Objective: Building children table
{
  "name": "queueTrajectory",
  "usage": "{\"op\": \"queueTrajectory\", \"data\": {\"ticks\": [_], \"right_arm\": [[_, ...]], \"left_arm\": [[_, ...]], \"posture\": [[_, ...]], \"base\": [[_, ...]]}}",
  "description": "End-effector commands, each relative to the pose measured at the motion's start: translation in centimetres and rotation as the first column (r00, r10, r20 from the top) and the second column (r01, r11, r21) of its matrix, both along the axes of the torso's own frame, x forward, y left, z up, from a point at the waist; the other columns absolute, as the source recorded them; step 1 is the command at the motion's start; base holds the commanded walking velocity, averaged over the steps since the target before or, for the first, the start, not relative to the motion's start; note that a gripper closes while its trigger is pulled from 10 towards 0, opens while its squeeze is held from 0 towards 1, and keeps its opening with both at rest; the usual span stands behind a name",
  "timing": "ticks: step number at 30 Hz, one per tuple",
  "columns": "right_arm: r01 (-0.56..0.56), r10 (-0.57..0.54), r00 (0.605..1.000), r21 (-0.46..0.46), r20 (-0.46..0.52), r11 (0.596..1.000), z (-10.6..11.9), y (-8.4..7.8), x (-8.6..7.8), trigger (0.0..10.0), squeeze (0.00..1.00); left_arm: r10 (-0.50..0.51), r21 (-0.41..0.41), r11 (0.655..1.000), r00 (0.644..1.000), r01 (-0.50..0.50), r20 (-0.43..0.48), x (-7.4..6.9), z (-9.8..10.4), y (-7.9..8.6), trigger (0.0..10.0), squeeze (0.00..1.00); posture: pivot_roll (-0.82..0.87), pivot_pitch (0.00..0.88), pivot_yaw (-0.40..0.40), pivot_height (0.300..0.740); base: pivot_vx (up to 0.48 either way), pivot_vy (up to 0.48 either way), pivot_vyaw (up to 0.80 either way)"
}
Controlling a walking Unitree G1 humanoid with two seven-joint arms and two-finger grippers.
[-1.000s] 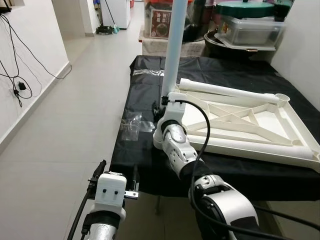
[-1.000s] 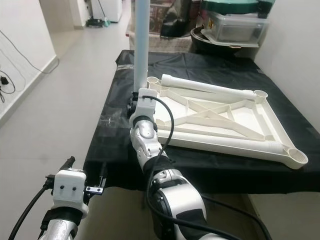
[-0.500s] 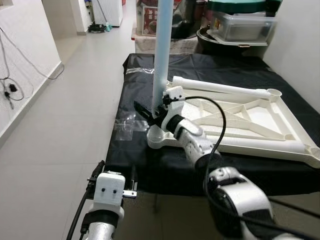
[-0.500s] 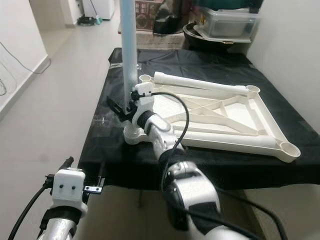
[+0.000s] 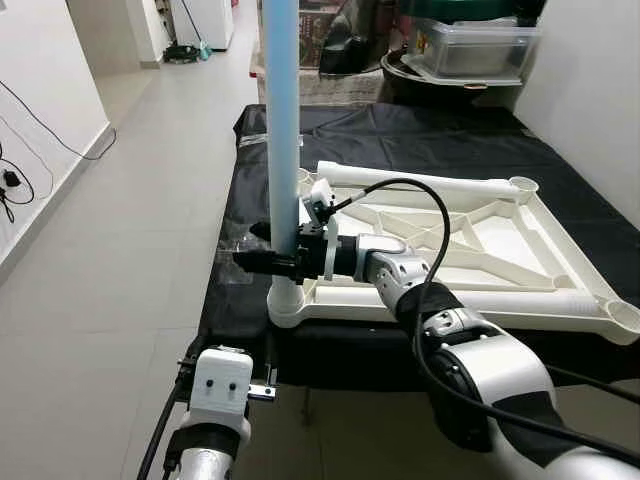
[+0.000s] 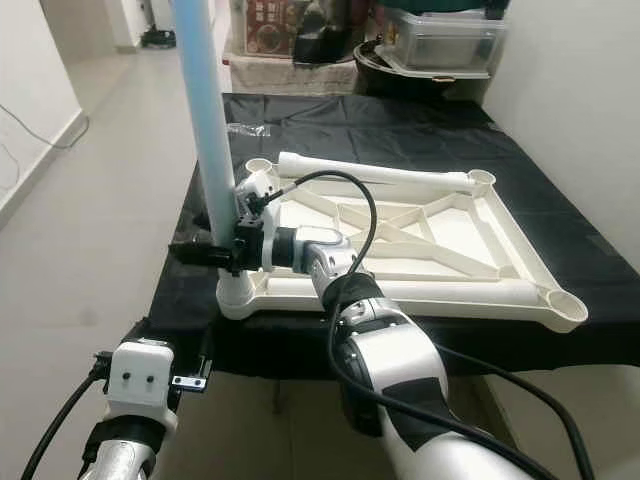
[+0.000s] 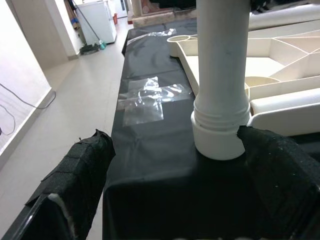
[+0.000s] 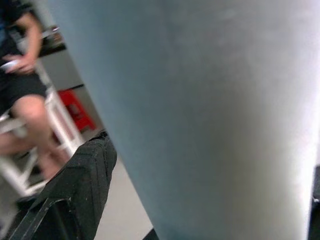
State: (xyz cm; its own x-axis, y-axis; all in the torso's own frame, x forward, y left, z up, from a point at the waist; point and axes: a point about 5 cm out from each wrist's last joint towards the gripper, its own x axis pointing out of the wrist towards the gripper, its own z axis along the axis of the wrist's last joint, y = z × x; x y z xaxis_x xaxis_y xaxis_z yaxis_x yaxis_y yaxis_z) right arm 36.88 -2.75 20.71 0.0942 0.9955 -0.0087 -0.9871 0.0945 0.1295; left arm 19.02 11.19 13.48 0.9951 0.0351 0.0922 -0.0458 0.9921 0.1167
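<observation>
Black fingers of the right gripper (image 5: 272, 258) straddle the pale blue leg (image 5: 283, 130), reaching across it from the frame side, with one finger on each side of the tube; whether they press on it cannot be told. A second ago the gripper was at about the same height and farther from the robot; it has since swung to the left. The leg stands upright in the near-left corner socket (image 5: 284, 306) of the upturned white tabletop (image 5: 480, 240), which lies on the black-covered bench (image 5: 420, 135). That suggests one leg is seated, with three sockets open. The left gripper (image 7: 165, 185), fingers spread, hovers just before the socket, holding nothing.
</observation>
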Motion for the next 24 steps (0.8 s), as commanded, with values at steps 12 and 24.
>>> {"op": "queueTrajectory", "data": {"ticks": [12,24], "right_arm": [[0.046,-0.047,0.995,0.018,0.084,0.999,0.4,2.3,-0.2,0.0,0.00],[0.759,-0.760,0.644,0.055,0.091,0.649,1.0,0.7,3.1,0.0,0.00]], "left_arm": [[0.003,-0.019,1.000,1.000,-0.004,-0.012,-0.2,0.0,-0.5,10.0,0.00],[0.001,-0.017,1.000,1.000,-0.002,-0.012,-0.1,0.0,-0.4,10.0,0.00]], "posture": [[0.16,0.060,-0.074,0.740],[0.14,0.062,-0.063,0.740]], "base": [[0.000,0.000,0.00],[0.000,0.000,0.00]]}}
